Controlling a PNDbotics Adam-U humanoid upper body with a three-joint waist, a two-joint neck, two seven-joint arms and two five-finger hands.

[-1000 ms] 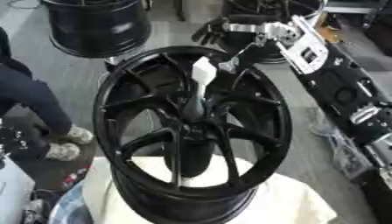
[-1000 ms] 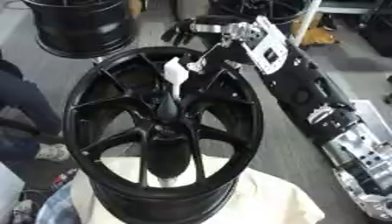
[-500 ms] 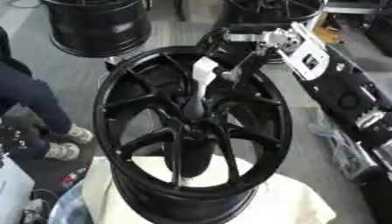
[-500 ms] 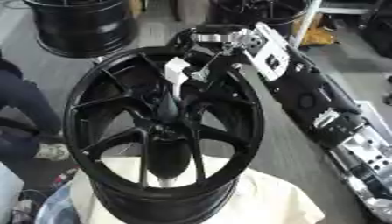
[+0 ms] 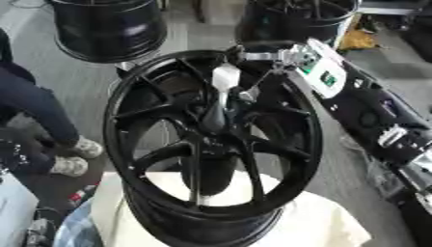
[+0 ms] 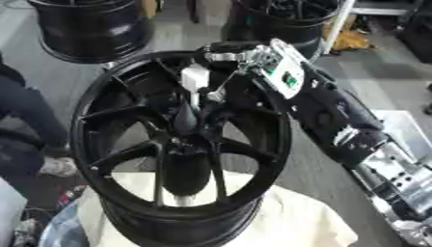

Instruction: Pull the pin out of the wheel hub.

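Note:
A black spoked wheel rim (image 5: 127, 144) stands tilted on a cream cloth (image 5: 325, 224). From its hub (image 5: 211, 128) rises the pin (image 5: 224, 77), black and tapered below with a white top. My right hand (image 6: 226, 53) comes in from the upper right on a black arm with a white wrist plate (image 6: 283, 72). Its dark and silver fingers (image 5: 250, 91) are open just right of the pin's white top. The pin's lower end sits in the hub. My left hand shows in neither view.
Two more black rims (image 5: 110, 29) (image 5: 295, 19) stand on the floor behind. A person in dark clothes and pale shoes (image 5: 80, 147) crouches at the left edge. Grey metal gear (image 6: 405, 193) lies at the lower right.
My right hand has moved down a little beside the pin's white top. The pin still stands in the hub.

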